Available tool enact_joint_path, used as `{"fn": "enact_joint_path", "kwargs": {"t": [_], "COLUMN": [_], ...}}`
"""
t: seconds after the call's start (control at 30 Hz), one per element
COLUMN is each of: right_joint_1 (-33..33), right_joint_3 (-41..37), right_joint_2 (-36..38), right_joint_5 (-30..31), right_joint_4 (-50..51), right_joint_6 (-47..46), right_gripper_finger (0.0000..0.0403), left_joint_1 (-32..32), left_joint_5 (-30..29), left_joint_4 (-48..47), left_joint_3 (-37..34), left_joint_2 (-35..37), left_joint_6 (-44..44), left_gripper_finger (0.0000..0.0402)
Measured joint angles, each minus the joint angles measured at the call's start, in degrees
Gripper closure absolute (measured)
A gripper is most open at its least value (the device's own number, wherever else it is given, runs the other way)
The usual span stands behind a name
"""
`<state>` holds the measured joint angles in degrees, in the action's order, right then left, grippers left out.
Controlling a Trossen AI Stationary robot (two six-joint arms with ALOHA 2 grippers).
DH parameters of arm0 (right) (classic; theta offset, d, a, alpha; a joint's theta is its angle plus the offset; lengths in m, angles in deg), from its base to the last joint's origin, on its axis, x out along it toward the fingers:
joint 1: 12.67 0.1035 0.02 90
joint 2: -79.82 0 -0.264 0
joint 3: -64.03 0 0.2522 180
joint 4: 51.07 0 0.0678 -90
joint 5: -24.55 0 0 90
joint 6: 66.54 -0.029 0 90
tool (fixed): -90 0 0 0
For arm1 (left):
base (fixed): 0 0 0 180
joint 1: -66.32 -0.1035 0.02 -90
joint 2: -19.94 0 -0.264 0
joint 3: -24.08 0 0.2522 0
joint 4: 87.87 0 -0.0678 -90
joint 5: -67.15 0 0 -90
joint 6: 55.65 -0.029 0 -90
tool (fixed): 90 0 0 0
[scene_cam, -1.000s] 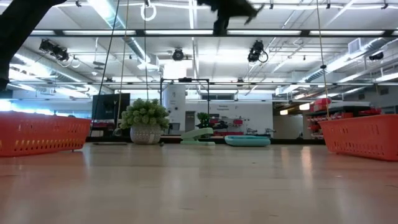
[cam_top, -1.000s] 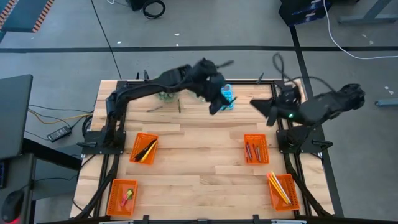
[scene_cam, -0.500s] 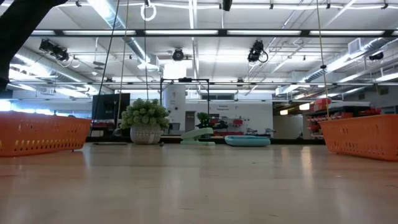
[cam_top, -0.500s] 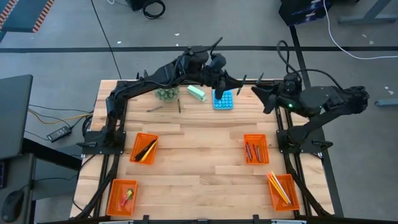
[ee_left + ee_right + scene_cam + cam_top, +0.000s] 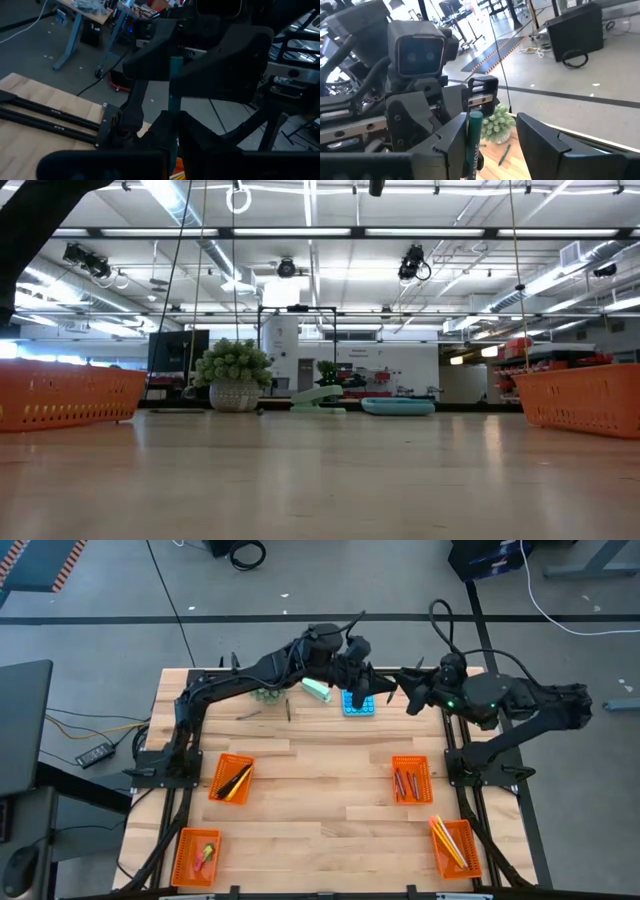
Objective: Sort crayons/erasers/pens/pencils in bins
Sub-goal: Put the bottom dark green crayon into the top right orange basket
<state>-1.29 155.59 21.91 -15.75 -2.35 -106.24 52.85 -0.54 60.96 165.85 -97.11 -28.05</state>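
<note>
High over the table's far middle, my left gripper [image 5: 385, 680] is shut on a slim dark teal pen [image 5: 175, 85]. My right gripper [image 5: 405, 690] faces it, open, with a finger on either side of one end of the pen. On the table stand four orange bins: one with pens [image 5: 231, 778], one with erasers [image 5: 197, 855], one with crayons [image 5: 411, 779] and one with pencils [image 5: 455, 845]. My left gripper pinches the pen between its two fingers partway along. The fingers come level from the table's left and lie across the pen. The pen is lifted clear of the table, one end [image 5: 175, 62] reaching between my right gripper's fingers. My right gripper has the pen close beside one finger [image 5: 451, 145]; I cannot tell whether it touches.
A blue calculator [image 5: 358, 700], a mint-green block [image 5: 317, 690] and a small potted plant [image 5: 267, 693] stand at the table's far edge. Two dark sticks [image 5: 287, 710] lie near the plant. Bare wood lies between the bins.
My left gripper has risen from beside the blue calculator, swung toward the table's right and far edge, and tipped up to about level. My right gripper has moved toward the far edge and the left until the two grippers meet.
</note>
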Motion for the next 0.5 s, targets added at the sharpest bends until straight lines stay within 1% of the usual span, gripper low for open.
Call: {"fn": "enact_joint_path", "kwargs": {"t": [0.17,0.23,0.37,0.5], "right_joint_1": [-1.8,-2.2,-2.3,-2.3], "right_joint_3": [0.0,0.0,0.0,0.0], "right_joint_2": [-0.2,-0.4,-0.5,-0.5], "right_joint_5": [-5.5,-6.8,-6.9,-6.5], "right_joint_4": [0.0,0.0,-0.1,-0.4], "right_joint_6": [0.0,0.0,0.6,1.8], "right_gripper_finger": [0.0231,0.0236,0.0254,0.0286], "left_joint_1": [0.0,0.0,0.0,0.0], "left_joint_5": [0.0,0.2,0.0,0.0], "left_joint_4": [0.2,0.1,0.1,0.1], "left_joint_3": [0.0,0.0,0.0,0.0], "left_joint_2": [0.0,0.0,0.0,0.0], "left_joint_6": [0.0,-0.1,-0.2,-0.2], "left_gripper_finger": [0.0363,0.036,0.0368,0.0375]}}
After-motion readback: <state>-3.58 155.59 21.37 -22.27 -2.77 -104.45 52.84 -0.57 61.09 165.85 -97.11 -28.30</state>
